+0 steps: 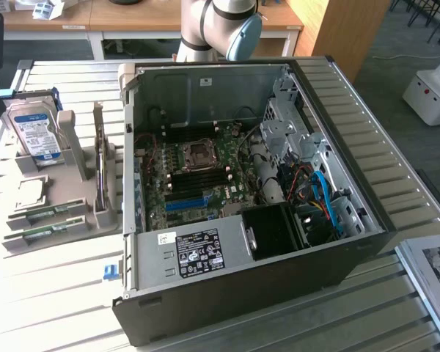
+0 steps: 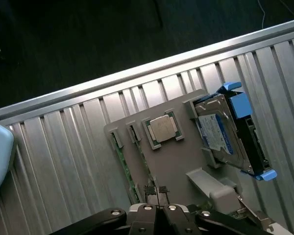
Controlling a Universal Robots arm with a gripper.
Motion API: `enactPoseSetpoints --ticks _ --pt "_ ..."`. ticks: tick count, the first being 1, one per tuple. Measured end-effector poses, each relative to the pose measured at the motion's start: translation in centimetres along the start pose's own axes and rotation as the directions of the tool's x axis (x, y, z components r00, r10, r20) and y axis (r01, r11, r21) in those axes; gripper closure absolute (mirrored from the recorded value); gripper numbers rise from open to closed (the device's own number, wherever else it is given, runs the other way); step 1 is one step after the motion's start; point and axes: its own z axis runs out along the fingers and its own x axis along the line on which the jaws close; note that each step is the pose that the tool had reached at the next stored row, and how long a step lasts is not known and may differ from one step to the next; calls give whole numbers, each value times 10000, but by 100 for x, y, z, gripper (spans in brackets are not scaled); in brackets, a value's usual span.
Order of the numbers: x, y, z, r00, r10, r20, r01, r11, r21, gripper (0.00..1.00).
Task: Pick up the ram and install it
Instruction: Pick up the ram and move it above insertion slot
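The gripper (image 2: 156, 192) is clenched on nothing, its two tips pressed together above the grey holder (image 2: 171, 166). The ram (image 1: 48, 215) lies on edge in a slot of that holder, between the processor chip (image 2: 162, 129) and a second stick (image 2: 123, 166) in the holder's outermost slot.

The main hazard, as I judge it, is a descent with the tips closed. They cannot straddle the thin board and would strike its top edge or the holder's slot wall (the board looks easily chipped).

The two sticks sit just beside each other, so a sideways error could catch the wrong one or wedge a tip between them.

A grip far from the stick's middle would let it tilt, which would spoil alignment with the slots on the motherboard (image 1: 198, 176), well apart from the holder inside the open case (image 1: 279, 279).
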Motion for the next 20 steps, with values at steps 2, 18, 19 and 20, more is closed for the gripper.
enactPoseSetpoints --ticks 2,18,19,20 --pt "0 0 1 9994 -360 -16 360 9994 -6 90" --pt "0 -1 16 9472 -3204 -132 3203 9473 -78 90" --pt "0 -1 17 9409 -3384 -138 3383 9410 -84 90" --pt "0 -1 18 9347 -3553 -144 3552 9348 -89 90"
